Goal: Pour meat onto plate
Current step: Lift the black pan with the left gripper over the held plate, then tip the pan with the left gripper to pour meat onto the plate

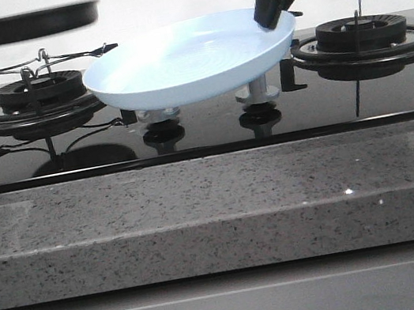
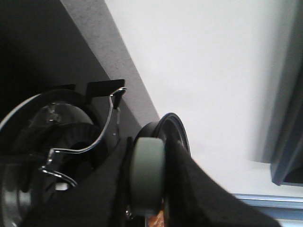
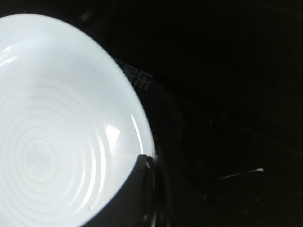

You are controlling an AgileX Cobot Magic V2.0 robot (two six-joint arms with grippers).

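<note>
our left gripper [image 2: 147,189] is clamped on the pale handle [image 2: 147,177] of the black pan [image 1: 31,24], held high at far left. the light-blue plate [image 1: 176,68], its rim pinched in our right gripper [image 1: 273,19], sits lower and to the pan's right. a sliver of orange-brown meat [image 2: 156,220] shows by the handle, so we judge pouring must go rightward and down.

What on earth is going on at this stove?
A two-armed robot is about to serve food. Its right tool grips the rim of a light-blue plate, holding it tilted above the stove knobs. Its left tool holds a black frying pan by the handle, raised over the left burner. The plate is empty.
</note>
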